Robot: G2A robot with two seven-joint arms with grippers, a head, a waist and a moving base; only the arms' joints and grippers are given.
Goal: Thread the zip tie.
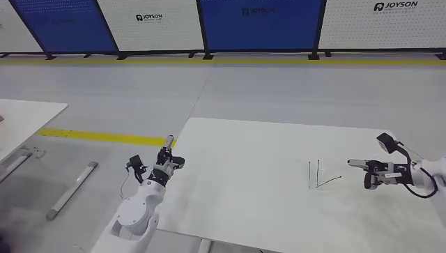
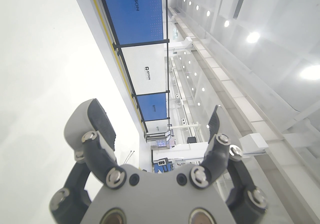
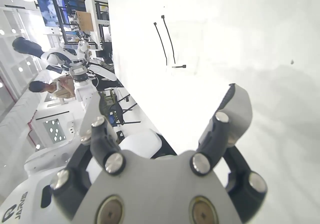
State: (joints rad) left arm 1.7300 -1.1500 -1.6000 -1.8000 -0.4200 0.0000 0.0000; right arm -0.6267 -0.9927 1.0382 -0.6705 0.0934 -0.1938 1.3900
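I'm seeing both grippers gaping wide and empty: the left gripper (image 2: 155, 110) at the left edge of the table (image 1: 244, 155), the right gripper (image 3: 165, 92) near the 3 zip ties (image 3: 169, 40). 2 are lying parallel, long axes running away from me, heads far; the 3rd is angling toward the right gripper. I'm worrying about flat ties slipping — or 1 pinch catching 2.

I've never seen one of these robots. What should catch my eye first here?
Three thin black zip ties lie close together on the white table, nearer the right tool. It and the left tool hang open at opposite ends of the table, neither touching a tie.
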